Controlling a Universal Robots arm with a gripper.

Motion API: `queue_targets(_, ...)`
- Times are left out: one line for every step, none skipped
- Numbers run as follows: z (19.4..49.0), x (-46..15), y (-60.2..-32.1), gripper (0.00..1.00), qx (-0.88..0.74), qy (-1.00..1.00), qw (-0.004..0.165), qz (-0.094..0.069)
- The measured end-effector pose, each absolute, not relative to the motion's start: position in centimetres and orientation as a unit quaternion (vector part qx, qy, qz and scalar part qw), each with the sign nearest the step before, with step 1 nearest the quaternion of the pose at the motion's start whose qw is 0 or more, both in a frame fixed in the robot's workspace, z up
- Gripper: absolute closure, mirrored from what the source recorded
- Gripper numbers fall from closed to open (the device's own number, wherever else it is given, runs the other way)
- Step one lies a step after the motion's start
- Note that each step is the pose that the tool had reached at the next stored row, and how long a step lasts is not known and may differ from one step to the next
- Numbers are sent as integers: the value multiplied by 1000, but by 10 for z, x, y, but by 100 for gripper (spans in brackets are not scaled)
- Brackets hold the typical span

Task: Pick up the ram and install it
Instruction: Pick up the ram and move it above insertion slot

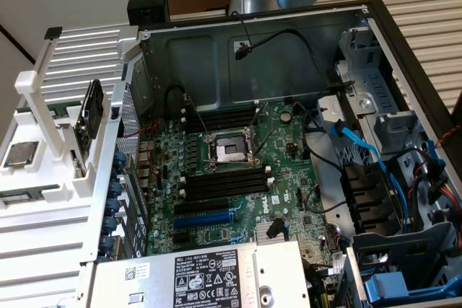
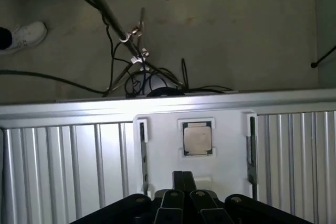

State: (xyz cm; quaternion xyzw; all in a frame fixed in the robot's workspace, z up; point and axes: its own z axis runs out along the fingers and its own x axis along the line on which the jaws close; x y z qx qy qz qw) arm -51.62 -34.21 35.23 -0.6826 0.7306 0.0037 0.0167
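On the white ribbed tray (image 2: 47,171), the ram (image 2: 142,153) edge-on in its slot; hand (image 2: 184,179) near it, pressed together, empty

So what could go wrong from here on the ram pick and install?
The gripper hangs over the white fixture by the CPU, so it might take the wrong part. The ram appears to stand on edge there: a narrow target. Black cables loop beside the memory slots and could snag on insertion.
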Motion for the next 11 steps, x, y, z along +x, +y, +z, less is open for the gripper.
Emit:
queue_targets(351,-515,-343,90,-686,727,17,4)
queue_targets(349,-515,-343,90,-689,725,17,5)
queue_targets(348,-515,-343,90,-690,724,18,6)
queue_targets(346,-514,-343,90,-691,723,19,6)
queue_targets(344,-513,-343,90,-692,722,19,6)
queue_targets(343,-512,-343,90,-692,722,19,6)
queue_targets(339,-510,-343,90,-693,721,19,6)
queue_targets(337,-510,-343,90,-693,720,19,6)
queue_targets(335,-510,-343,90,-694,720,19,6)
queue_targets(334,-509,-343,90,-694,719,19,6)
queue_targets(332,-509,-343,90,-695,719,19,6)
